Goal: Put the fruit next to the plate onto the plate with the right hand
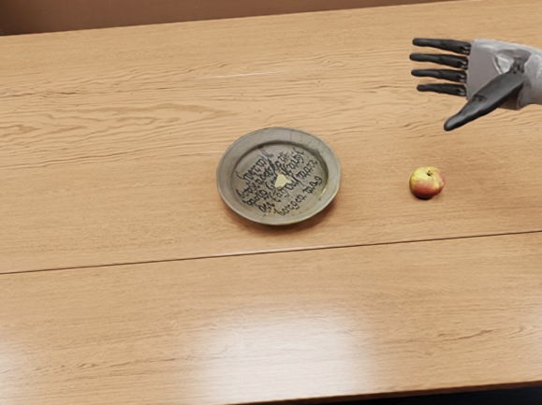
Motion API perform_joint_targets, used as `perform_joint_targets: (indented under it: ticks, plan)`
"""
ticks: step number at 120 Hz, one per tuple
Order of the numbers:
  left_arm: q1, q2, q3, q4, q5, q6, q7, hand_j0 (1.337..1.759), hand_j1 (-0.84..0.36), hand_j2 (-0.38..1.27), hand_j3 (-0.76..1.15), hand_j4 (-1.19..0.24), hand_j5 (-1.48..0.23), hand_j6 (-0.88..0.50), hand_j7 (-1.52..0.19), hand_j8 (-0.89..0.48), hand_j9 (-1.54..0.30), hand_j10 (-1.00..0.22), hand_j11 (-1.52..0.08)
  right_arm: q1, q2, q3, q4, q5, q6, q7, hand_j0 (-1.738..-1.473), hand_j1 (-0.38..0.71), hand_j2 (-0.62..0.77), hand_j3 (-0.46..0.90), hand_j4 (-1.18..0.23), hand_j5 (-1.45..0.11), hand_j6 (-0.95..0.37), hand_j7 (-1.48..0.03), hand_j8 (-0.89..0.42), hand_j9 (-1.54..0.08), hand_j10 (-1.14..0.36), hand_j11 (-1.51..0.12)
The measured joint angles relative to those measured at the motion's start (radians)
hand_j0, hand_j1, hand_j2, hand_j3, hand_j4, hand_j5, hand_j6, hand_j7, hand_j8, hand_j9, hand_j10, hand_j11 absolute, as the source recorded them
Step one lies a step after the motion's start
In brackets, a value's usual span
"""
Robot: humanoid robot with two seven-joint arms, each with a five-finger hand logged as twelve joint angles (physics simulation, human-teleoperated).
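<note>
A small red and yellow apple [426,183] lies on the wooden table, to the right of a round grey-green plate [235,155] with dark writing on its face. My right hand [445,81] hovers above and slightly right of the apple, well clear of it. Its dark fingers [438,59] are spread and point left, the thumb angled down, and it holds nothing. The left arm does not show.
The wooden table [119,299] fills the view, with its front edge along the bottom and its back edge near the top against a brown wall. Nothing else stands on it apart from the plate and the apple.
</note>
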Motion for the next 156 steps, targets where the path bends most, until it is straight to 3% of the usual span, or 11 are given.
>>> perform_joint_targets:
  ticks: [12,30,46,63,73,88,125,156]
  plan:
    - [0.000,0.000,0.000,0.000,0.000,0.000,0.000,1.658,0.07,0.05,0.00,-0.23,-0.30,-0.23,-0.30,-0.23,-0.30,-0.23,-0.30,-0.003,-0.017,0.002,0.030,-0.001,0.000,-0.017,-1.658,-0.31,-0.01,0.00,-0.04,-0.05,-0.04,-0.05,-0.04,-0.05,-0.04,-0.05]
    - [0.000,0.000,0.000,0.000,0.000,0.000,0.000,1.658,0.07,0.05,0.00,-0.23,-0.30,-0.23,-0.30,-0.23,-0.30,-0.23,-0.30,0.007,-0.064,0.021,0.120,-0.024,0.000,-0.135,-1.658,-0.31,-0.01,0.00,-0.04,-0.05,-0.04,-0.05,-0.04,-0.05,-0.04,-0.05]
    - [0.000,0.000,0.000,0.000,0.000,0.000,0.000,1.658,0.07,0.05,0.00,-0.23,-0.30,-0.23,-0.30,-0.23,-0.30,-0.23,-0.30,0.008,-0.107,0.086,0.294,-0.334,-0.009,-0.164,-1.658,-0.31,-0.01,0.00,-0.04,-0.05,-0.04,-0.05,-0.04,-0.05,-0.04,-0.05]
    - [0.000,0.000,0.000,0.000,0.000,0.000,0.000,1.658,0.07,0.05,0.00,-0.23,-0.30,-0.23,-0.30,-0.23,-0.30,-0.23,-0.30,0.000,-0.120,0.075,0.462,-0.656,-0.195,-0.172,-1.658,-0.31,-0.01,0.00,-0.04,-0.05,-0.04,-0.05,-0.04,-0.05,-0.04,-0.05]
    - [0.000,0.000,0.000,0.000,0.000,0.000,0.000,1.658,0.07,0.05,0.00,-0.23,-0.30,-0.23,-0.30,-0.23,-0.30,-0.23,-0.30,-0.003,-0.119,0.028,0.517,-0.766,-0.314,-0.179,-1.658,-0.31,-0.01,0.00,-0.04,-0.05,-0.04,-0.05,-0.04,-0.05,-0.04,-0.05]
    - [0.000,0.000,0.000,0.000,0.000,-0.001,0.000,1.658,0.07,0.05,0.00,-0.23,-0.30,-0.23,-0.30,-0.23,-0.30,-0.23,-0.30,-0.004,-0.112,-0.058,0.555,-0.839,-0.456,-0.211,-1.658,-0.31,-0.01,0.00,-0.04,-0.05,-0.04,-0.05,-0.04,-0.05,-0.04,-0.05]
    - [0.000,0.000,0.000,0.000,0.000,0.000,0.000,1.658,0.07,0.05,0.00,-0.23,-0.30,-0.23,-0.30,-0.23,-0.30,-0.23,-0.30,-0.021,-0.043,-0.152,0.573,-0.863,-0.684,-0.383,-1.658,-0.30,-0.01,0.00,-0.05,-0.05,-0.05,-0.05,-0.05,-0.05,-0.04,-0.05]
    - [0.000,0.000,0.000,0.000,0.000,0.000,0.000,1.658,0.07,0.05,0.00,-0.23,-0.30,-0.23,-0.30,-0.23,-0.30,-0.23,-0.30,-0.040,0.012,-0.166,0.554,-0.863,-0.801,-0.445,-1.658,-0.11,-0.04,0.00,-0.21,-0.26,-0.21,-0.26,-0.21,-0.26,-0.21,-0.26]
